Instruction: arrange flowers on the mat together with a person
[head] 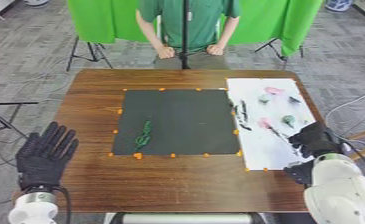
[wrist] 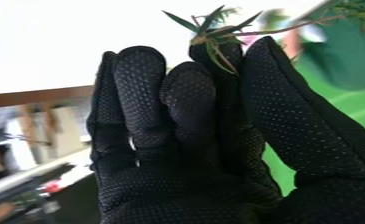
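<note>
A dark mat (head: 177, 120) lies mid-table, with a green sprig (head: 144, 135) on its left part. On the white sheet (head: 265, 160) at the right are a pink flower (head: 265, 123), a green bloom (head: 289, 119) and several other flowers and stems. My right hand (head: 315, 139) is over the sheet's right edge. In the right wrist view, my right hand (wrist: 187, 145) has its thumb tip close to a fingertip, pinching a leafy stem (wrist: 223, 34); the exact contact is partly hidden. My left hand (head: 42, 157) is open, palm up, beside the table's left edge.
Orange marks line the dark mat's edges. Across the table (head: 174, 192), a person sits with both hands (head: 166, 52) away from the flowers. Black stands rise behind the table and at its left.
</note>
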